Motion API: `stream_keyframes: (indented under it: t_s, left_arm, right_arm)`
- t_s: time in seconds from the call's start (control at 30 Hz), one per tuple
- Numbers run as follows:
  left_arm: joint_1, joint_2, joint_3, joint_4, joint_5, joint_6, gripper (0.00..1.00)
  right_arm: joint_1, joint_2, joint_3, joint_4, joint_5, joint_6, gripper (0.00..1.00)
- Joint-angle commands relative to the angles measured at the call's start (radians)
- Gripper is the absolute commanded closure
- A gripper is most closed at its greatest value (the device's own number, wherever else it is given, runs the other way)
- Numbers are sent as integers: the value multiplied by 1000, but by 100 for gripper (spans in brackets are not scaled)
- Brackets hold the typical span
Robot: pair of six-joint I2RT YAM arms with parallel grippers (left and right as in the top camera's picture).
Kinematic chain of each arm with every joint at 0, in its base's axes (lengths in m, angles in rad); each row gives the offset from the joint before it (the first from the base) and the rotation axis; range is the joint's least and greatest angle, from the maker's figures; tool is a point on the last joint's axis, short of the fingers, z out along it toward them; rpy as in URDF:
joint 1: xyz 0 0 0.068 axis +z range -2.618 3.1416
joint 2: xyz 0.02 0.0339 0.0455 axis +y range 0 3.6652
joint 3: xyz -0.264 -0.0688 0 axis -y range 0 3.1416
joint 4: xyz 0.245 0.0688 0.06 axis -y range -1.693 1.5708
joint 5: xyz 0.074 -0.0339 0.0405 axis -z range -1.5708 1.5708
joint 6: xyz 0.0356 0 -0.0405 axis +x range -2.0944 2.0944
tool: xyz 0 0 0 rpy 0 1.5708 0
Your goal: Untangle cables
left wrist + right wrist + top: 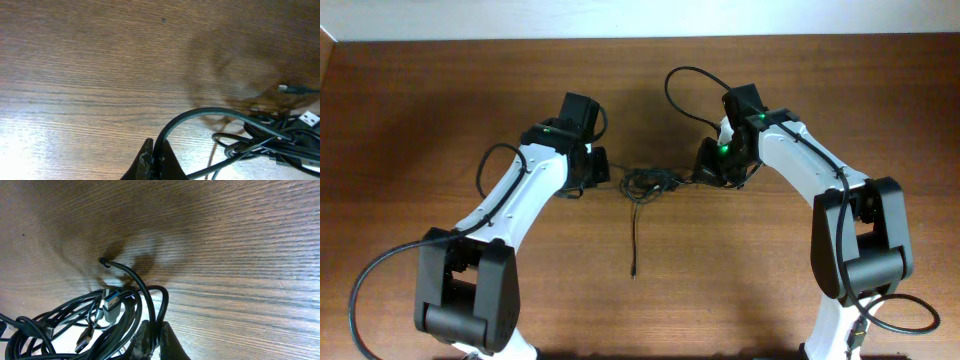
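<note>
**Task status.** The cables (650, 183) lay as one knotted clump near the middle of the surface (440, 100), directly between the two arms. No cord was fully separated. One trailing strand (634, 235) ran out of the clump toward the arm bases and lay straight, its plug end apart from everything else. The rest remained to be done. The right wrist view showed several loops stacked over each other with a USB plug (112, 300) caught among them.

**Jaws.**
- The left gripper (595, 168) sat just beside the clump on its left. Its jaws appeared pressed together, pinching one strand of the cables that arched away toward the clump.
- The right gripper (708, 168) sat just beside the clump on its right. Its jaws likewise appeared closed, pinching strands at the edge of the coil.

**Clearance.**
- The far edge of the surface lay well apart from the clump.
- Bare wood extended to either side behind each gripper, so there looked to be room to draw the two held strands apart sideways.
- Toward the bases, the arm links and the trailing strand narrowed the free lane.
</note>
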Motion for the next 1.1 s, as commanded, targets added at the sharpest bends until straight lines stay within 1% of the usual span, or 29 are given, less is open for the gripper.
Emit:
stream_keyframes:
  t_s: [0.0,0.1,0.17,0.2,0.23,0.33,0.4,0.43,0.5,0.53,0.57,0.63,0.67,0.7,0.77,0.8,0.87,0.9,0.93,1.0,1.03,1.07]
  left_arm:
    - [100,-14,12,-39,-81,-97,100]
    - [180,-14,11,-51,84,-96,100]
    - [232,-14,11,-59,116,-97,98]
    - [242,-14,11,-58,118,-97,94]
    - [247,-14,11,-58,121,-97,86]
    - [244,-14,11,-59,121,-96,76]
    - [242,-14,11,-58,121,-96,63]
    - [242,-14,11,-58,121,-96,59]
    - [242,-14,11,-58,121,-96,44]
    - [242,-14,11,-59,121,-96,42]
    - [240,-14,11,-61,122,-96,41]
    - [229,-14,11,-57,143,-88,40]
    - [220,-14,11,-55,141,-87,40]
    - [205,-14,11,-48,140,-63,39]
    - [186,-14,11,-34,140,-40,38]
    - [179,-14,11,-32,140,-39,38]
    - [170,-14,11,-31,140,-39,43]
    - [168,-14,11,-30,145,-24,59]
    - [167,-14,11,-26,159,0,69]
    - [155,-14,11,-4,218,90,82]
    - [146,-14,11,9,250,136,87]
    - [134,-14,11,19,276,174,94]
  right_arm:
    - [-9,-2,-13,-9,88,-18,96]
    - [-9,-2,-13,-8,88,-18,96]
    - [-9,-2,-13,-8,88,-18,96]
    - [-9,-2,-13,-8,88,-18,96]
    - [-9,-2,-13,-8,87,-18,96]
    - [-8,-2,-13,-12,82,-18,96]
    - [-6,-2,-13,-26,42,-18,96]
    - [-6,-2,-13,-45,16,-18,96]
    - [-7,-2,-13,-84,4,-18,96]
    - [-7,-2,-13,-101,4,-21,95]
    - [-6,-2,-13,-116,3,-36,89]
    - [2,-2,-13,-150,4,-71,50]
    - [5,-2,-13,-170,4,-74,36]
    - [6,-2,-13,-187,3,-91,28]
    - [6,-2,-13,-222,4,-113,24]
    - [5,-2,-13,-226,4,-116,24]
    - [5,-2,-13,-232,3,-125,25]
    - [7,-2,-13,-248,3,-165,25]
    - [8,-2,-13,-256,3,-194,25]
    - [7,-2,-13,-256,4,-227,28]
    - [5,-2,-13,-248,2,-226,31]
    - [5,-2,-13,-232,-8,-226,37]
